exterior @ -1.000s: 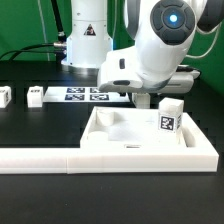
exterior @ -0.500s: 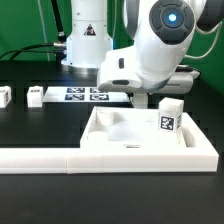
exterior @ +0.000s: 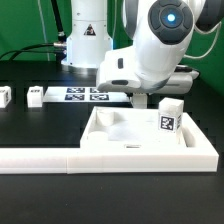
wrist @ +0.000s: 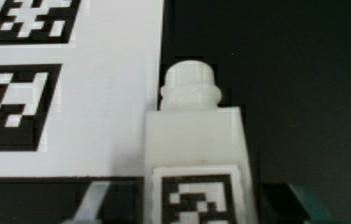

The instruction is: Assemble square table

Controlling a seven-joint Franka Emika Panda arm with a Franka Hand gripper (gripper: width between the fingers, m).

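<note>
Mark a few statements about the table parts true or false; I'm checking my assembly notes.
1. An upright leg stands on the tabletop. True.
2. Four loose legs lie at the exterior view's left. False: only two loose legs lie there.
3. The gripper flanks a pegged leg with its fingers. True.
4. The marker board is blank. False: it carries tags.
</note>
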